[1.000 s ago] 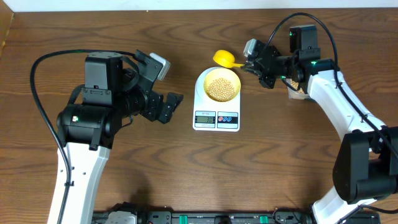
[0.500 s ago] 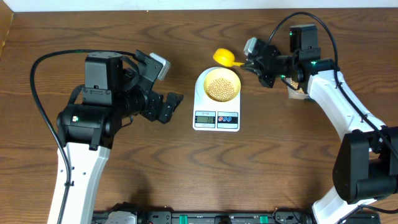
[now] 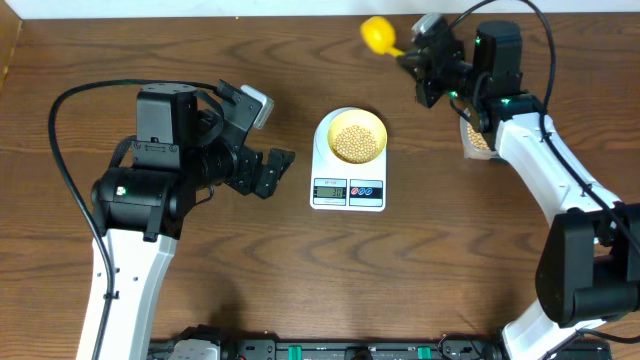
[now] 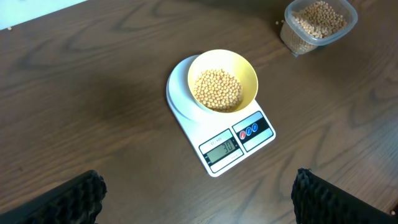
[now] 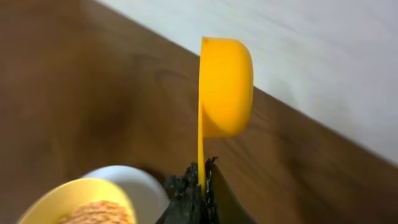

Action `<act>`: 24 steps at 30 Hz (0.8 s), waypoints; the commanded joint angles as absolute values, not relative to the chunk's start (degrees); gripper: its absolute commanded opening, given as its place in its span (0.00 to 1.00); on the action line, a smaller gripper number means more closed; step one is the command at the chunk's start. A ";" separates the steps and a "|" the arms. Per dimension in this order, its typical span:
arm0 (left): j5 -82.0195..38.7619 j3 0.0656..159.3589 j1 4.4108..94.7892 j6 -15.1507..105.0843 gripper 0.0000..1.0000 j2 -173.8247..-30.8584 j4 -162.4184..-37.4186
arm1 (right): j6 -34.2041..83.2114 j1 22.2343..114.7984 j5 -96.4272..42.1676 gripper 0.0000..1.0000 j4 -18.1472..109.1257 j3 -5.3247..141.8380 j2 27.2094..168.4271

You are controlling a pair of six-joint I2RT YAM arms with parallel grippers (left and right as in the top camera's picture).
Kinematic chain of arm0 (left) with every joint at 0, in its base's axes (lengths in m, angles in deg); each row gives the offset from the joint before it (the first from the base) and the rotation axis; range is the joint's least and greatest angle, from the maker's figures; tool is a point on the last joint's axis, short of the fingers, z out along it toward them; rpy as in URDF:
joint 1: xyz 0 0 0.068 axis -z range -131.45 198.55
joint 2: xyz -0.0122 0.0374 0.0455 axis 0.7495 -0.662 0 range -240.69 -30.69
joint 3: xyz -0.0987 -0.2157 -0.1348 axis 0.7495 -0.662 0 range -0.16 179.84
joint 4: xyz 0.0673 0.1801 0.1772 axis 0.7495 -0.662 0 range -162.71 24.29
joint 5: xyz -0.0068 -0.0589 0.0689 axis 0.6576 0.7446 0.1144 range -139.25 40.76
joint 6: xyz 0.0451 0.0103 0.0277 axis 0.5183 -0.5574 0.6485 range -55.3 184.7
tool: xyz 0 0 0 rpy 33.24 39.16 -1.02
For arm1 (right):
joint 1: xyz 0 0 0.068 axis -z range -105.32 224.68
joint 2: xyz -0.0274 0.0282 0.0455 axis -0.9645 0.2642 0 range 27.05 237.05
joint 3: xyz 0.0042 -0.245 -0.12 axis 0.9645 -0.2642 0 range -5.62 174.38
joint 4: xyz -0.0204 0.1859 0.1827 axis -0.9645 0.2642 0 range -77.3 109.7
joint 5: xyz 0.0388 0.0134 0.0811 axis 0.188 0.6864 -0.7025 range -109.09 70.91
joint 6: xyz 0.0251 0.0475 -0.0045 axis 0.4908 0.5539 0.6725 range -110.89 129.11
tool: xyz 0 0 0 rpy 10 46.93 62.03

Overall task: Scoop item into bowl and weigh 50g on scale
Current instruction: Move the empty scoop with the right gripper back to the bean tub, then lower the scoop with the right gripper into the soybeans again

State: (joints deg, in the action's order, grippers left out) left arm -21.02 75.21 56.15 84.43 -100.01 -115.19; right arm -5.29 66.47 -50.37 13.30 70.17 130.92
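Yellow scoop (image 3: 377,32) clamped in right end effector (image 3: 407,56), clear of bowl (image 3: 380,124) of beans (image 3: 357,138) on scale (image 3: 348,192) — moving up and away; left end effector (image 3: 262,145) parted, empty.

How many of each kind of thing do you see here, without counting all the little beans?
scale: 1
bowl: 1
scoop: 1
clear container: 1
grippers: 2, the left gripper and the right gripper
Total: 6
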 commanded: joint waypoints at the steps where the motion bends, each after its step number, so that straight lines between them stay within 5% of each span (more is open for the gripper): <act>1: -20.30 75.08 55.91 84.36 0.98 -99.93 -115.21 | 2.03 68.81 -37.96 0.01 14.11 70.19 128.45; 24: -20.30 75.08 55.91 84.36 0.98 -99.93 -115.21 | 2.41 77.27 -24.52 0.01 50.11 70.21 115.18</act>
State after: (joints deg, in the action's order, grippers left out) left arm -21.02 75.21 56.15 84.43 -100.01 -115.19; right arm 1.62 77.18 -25.26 49.41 70.28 115.18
